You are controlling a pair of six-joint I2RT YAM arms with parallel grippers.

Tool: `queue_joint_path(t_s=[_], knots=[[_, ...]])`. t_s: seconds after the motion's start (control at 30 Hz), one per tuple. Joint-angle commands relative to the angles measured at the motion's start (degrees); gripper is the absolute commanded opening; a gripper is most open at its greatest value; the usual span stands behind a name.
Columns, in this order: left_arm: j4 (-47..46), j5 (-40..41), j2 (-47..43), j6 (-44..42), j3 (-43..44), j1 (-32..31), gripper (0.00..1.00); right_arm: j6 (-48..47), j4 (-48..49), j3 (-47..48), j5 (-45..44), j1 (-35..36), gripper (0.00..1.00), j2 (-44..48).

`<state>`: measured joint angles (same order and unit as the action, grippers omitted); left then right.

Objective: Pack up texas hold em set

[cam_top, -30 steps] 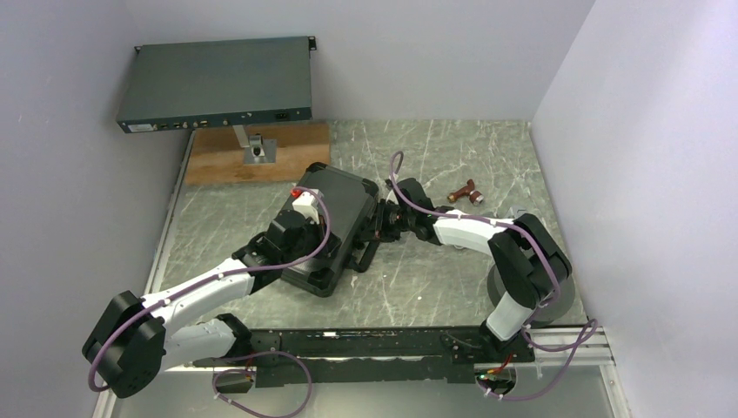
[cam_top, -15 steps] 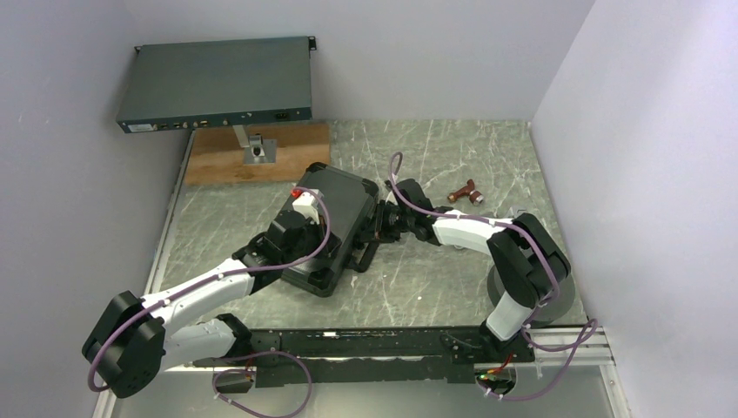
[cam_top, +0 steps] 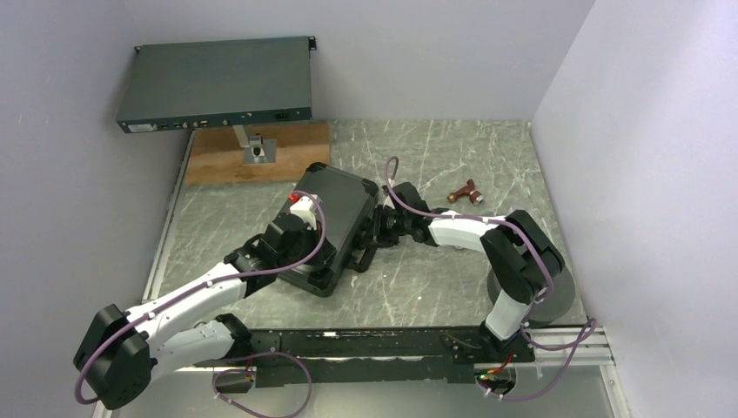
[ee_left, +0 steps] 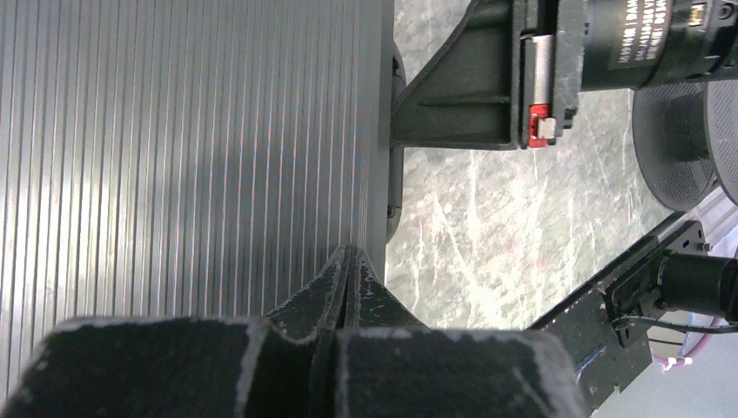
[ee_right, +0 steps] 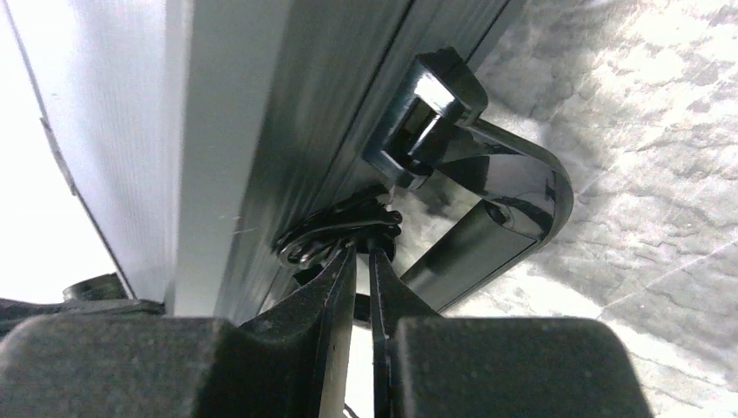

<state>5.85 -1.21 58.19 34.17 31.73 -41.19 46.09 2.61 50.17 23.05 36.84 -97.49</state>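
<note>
The black case of the texas hold em set lies shut in the middle of the table. Its ribbed lid fills the left half of the left wrist view. My left gripper is shut, its tips resting on the lid close to the handle-side edge. From the right, my right gripper reaches that same edge. Its fingers stand a narrow gap apart, pinched on the black latch beside the handle. Chips, cards and discs are out of view.
A flat dark-grey rack unit stands raised at the back left over a wooden board. A reddish-brown pipe fitting lies on the table behind the right arm. Walls close in on the left, back and right.
The left arm's elbow and shoulder have swung lower and to the left, while its gripper stays on the lid. The right gripper has edged slightly left against the case. The case itself has barely shifted.
</note>
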Motion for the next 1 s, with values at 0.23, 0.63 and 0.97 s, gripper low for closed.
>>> queue_joint_path(t_s=[0.23, 0.63, 0.97], knots=[[12.1, 0.2, -2.1, 0.0, 1.4, -0.6, 0.00, 0.4, 3.4, -0.6, -0.9, 1.2, 0.14, -2.6], [14.7, 1.0, -4.2, 0.0, 2.5, -0.6, 0.00, -2.6, -2.3, 1.4, -3.1, 1.2, 0.37, 6.6], [19.1, 6.4, -10.6, -0.4, 3.8, -0.6, 0.81, -8.8, -11.3, 3.0, -11.1, 1.2, 0.88, 17.4]])
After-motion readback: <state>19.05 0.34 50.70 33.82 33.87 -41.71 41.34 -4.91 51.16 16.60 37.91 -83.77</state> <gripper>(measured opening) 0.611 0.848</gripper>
